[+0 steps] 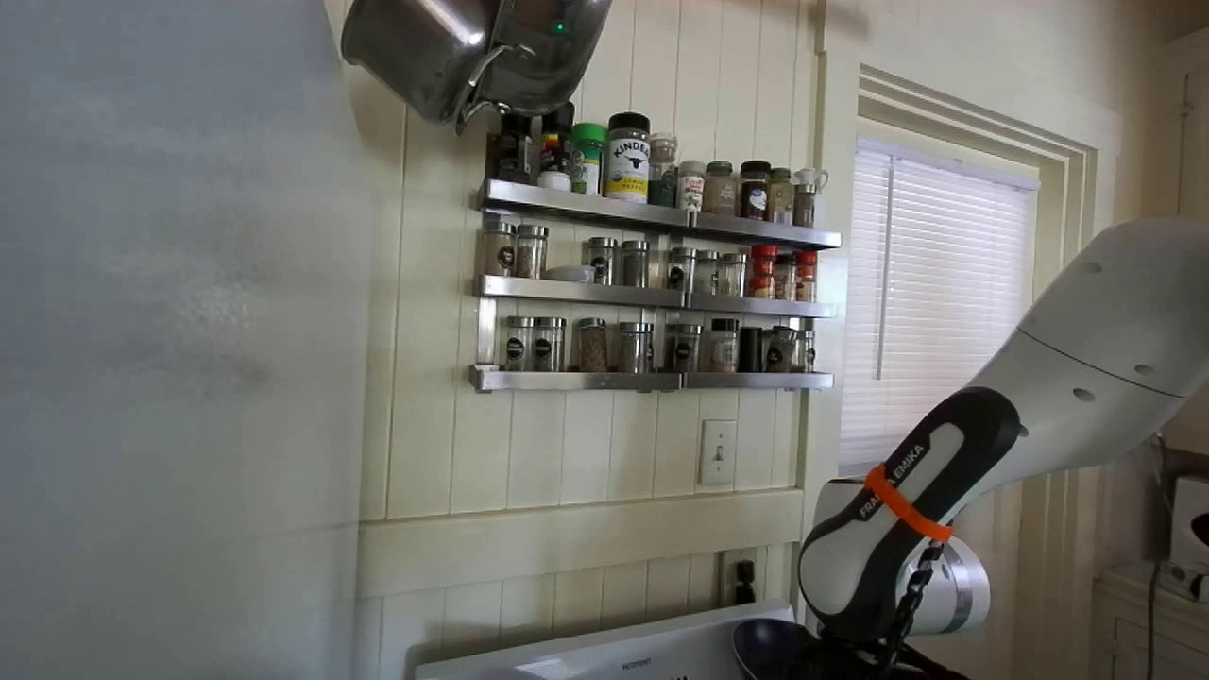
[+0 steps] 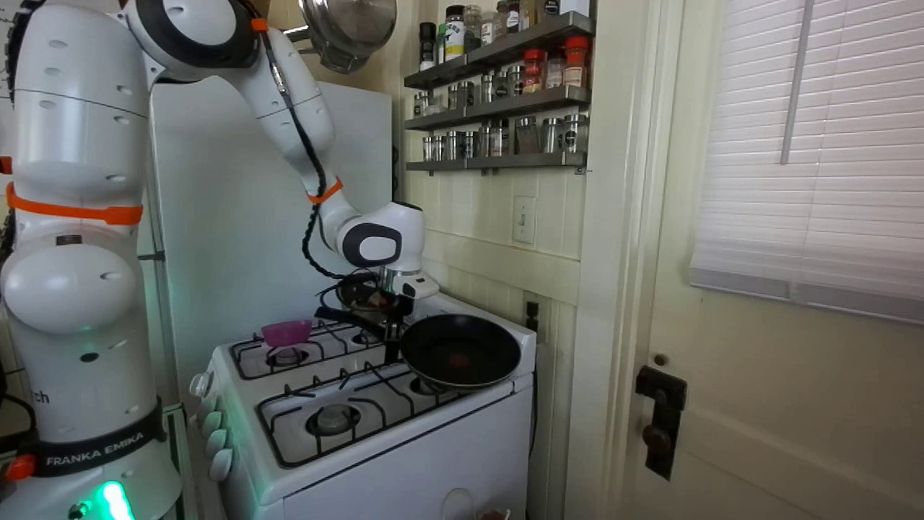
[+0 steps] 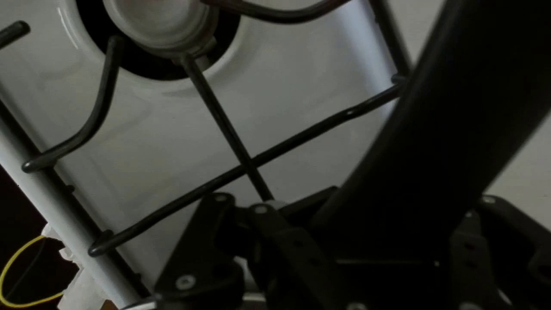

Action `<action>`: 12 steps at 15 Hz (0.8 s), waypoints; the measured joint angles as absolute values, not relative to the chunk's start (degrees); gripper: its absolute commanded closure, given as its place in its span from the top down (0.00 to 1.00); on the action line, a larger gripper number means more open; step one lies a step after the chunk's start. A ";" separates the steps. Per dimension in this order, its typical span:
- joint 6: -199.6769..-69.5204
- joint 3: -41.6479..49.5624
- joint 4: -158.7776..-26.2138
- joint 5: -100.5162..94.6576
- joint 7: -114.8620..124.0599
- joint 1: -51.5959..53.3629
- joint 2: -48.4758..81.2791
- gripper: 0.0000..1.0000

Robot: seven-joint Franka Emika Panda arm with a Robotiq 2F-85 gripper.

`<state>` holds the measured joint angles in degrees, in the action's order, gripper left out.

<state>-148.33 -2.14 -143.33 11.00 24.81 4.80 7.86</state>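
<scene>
My gripper (image 2: 392, 341) is shut on the handle (image 2: 351, 320) of a black frying pan (image 2: 460, 352). The pan appears raised over the stove's rear burner on the door side, its round body pointing toward the door. In the wrist view the thick dark handle (image 3: 469, 86) runs between the fingers of the gripper (image 3: 383, 228); the contact is very dark. In an exterior view the gripper is mostly cut off by the bottom edge, beside a dark rounded piece of cookware (image 1: 767, 646); I cannot tell whether that is the same pan.
The white stove (image 2: 426, 455) has black grates (image 2: 268, 425). A pink bowl (image 2: 286, 333) sits on a burner. A dark round pot (image 2: 355, 290) is behind the gripper. Spice shelves (image 1: 586, 381) and steel pots (image 1: 425, 47) hang above; a fridge (image 1: 179, 378) and door (image 2: 779, 390) flank the stove.
</scene>
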 measured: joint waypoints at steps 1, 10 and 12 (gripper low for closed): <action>-148.33 -2.29 -143.32 10.29 25.23 5.31 7.42 0.00; -131.07 -2.46 -142.35 5.88 26.19 5.43 -0.90 0.00; -127.79 -2.54 -142.14 5.98 25.64 5.13 -2.00 0.00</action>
